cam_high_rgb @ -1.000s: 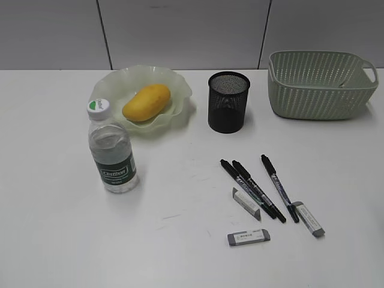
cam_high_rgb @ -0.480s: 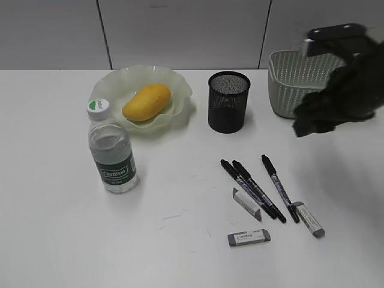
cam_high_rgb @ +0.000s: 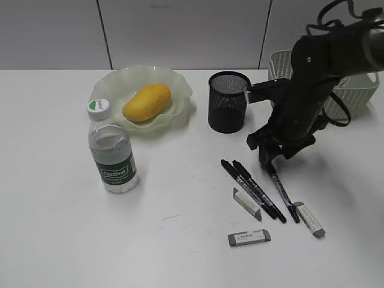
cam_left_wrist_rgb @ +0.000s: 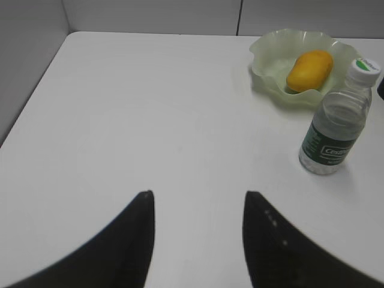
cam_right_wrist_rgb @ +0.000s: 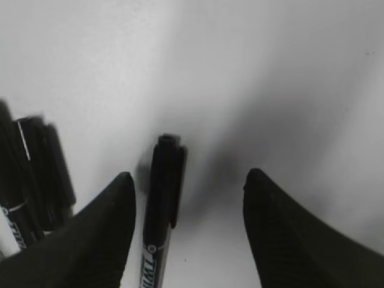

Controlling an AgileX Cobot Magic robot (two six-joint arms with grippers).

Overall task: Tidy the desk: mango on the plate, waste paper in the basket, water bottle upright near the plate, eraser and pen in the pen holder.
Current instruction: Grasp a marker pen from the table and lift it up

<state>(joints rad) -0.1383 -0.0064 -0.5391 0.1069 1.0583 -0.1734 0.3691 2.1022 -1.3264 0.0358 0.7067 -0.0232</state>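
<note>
The mango (cam_high_rgb: 146, 101) lies in the pale green plate (cam_high_rgb: 114, 84); both also show in the left wrist view, mango (cam_left_wrist_rgb: 309, 69), plate (cam_left_wrist_rgb: 267, 51). The water bottle (cam_high_rgb: 111, 148) stands upright in front of the plate, also in the left wrist view (cam_left_wrist_rgb: 336, 127). The pen holder (cam_high_rgb: 228, 102) stands at centre back. Three black pens (cam_high_rgb: 252, 189) and three erasers (cam_high_rgb: 249, 237) lie on the desk. My right gripper (cam_high_rgb: 268, 157) is open, low over the rightmost pen's cap end (cam_right_wrist_rgb: 161, 198). My left gripper (cam_left_wrist_rgb: 198, 201) is open and empty. No waste paper shows.
The sage-green basket (cam_high_rgb: 354, 90) stands at the back right, partly hidden behind my right arm. The desk (cam_high_rgb: 54, 210) is bare white on the left and front. A grey wall runs along the back edge.
My right arm came into view from the right and dropped down and leftward, from in front of the basket to just over the rightmost pen. The objects have not moved.
</note>
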